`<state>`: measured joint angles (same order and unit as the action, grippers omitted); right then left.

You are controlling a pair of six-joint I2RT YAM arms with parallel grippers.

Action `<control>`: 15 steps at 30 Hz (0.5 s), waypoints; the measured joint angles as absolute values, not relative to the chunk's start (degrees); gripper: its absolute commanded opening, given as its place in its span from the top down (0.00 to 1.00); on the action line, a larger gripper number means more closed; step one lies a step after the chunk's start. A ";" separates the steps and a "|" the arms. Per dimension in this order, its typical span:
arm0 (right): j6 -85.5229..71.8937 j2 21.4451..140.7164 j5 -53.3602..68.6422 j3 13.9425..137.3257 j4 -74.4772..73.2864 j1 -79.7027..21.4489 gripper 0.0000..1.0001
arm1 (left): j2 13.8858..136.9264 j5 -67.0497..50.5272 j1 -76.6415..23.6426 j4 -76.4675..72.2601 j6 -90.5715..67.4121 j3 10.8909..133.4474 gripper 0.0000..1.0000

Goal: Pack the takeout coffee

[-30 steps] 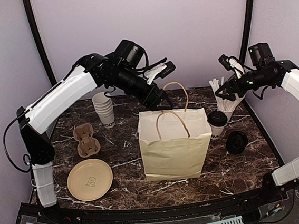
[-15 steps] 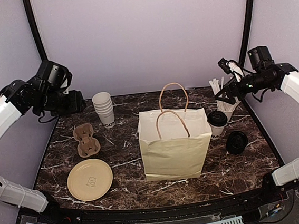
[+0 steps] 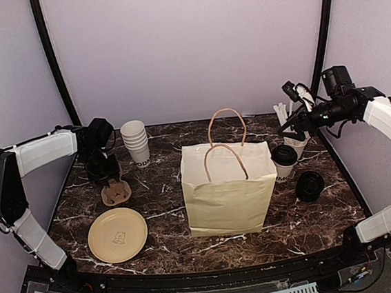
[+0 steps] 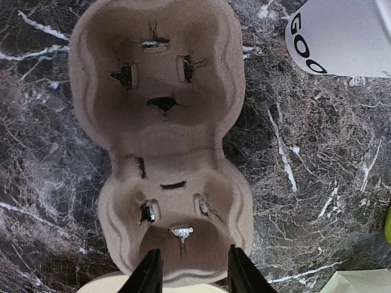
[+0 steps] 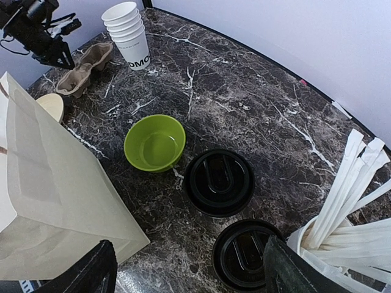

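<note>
- The left gripper (image 4: pixel 195 268) is held low over the end rim of the pulp cup carrier (image 4: pixel 162 140). Its fingers are partly spread, which only the left wrist view shows. Contact cannot be told.
- The paper bag (image 3: pixel 229 192) is stood upright at centre. A green bowl (image 5: pixel 154 143) is shown by the wrist views alone.
- The takeout coffee (image 3: pixel 284 160), lidded, is set just right of the bag, beside the cup of straws (image 3: pixel 297 146).
- The right gripper (image 5: pixel 188 262) is held above the straws, spread wide and empty.
</note>
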<state>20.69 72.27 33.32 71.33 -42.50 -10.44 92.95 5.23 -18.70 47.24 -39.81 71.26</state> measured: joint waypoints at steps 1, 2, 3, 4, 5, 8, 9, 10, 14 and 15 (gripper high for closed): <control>20.69 72.27 33.50 71.18 -42.50 -10.44 0.17 | 94.17 4.51 -18.24 46.68 -39.94 71.20 0.63; 20.71 72.27 33.67 71.09 -42.41 -10.44 0.17 | 95.44 3.77 -17.74 45.91 -40.14 71.20 0.63; 20.71 72.27 33.76 71.05 -42.39 -10.44 0.17 | 96.60 3.31 -17.37 45.25 -40.27 71.20 0.62; 20.71 72.27 33.98 70.98 -42.35 -10.44 0.17 | 97.67 2.72 -17.02 44.73 -40.36 71.22 0.60; 20.69 72.29 34.24 70.89 -42.28 -10.44 0.17 | 98.43 2.42 -16.78 44.34 -40.45 71.22 0.59; 20.69 72.29 35.05 70.48 -41.98 -10.44 0.17 | 100.36 2.26 -15.77 43.55 -41.01 71.48 0.56; 20.69 72.27 35.24 70.30 -41.91 -10.44 0.18 | 100.68 2.31 -15.51 43.48 -41.21 71.77 0.55; 20.69 72.29 35.40 70.04 -41.80 -10.44 0.18 | 101.06 2.42 -15.16 43.27 -41.28 72.20 0.53; 20.62 72.47 36.23 69.36 -41.65 -10.44 0.18 | 101.47 2.83 -14.33 42.57 -41.45 73.10 0.52; 20.62 72.55 36.29 69.36 -41.60 -10.44 0.18 | 101.47 3.03 -14.22 42.37 -41.45 73.10 0.52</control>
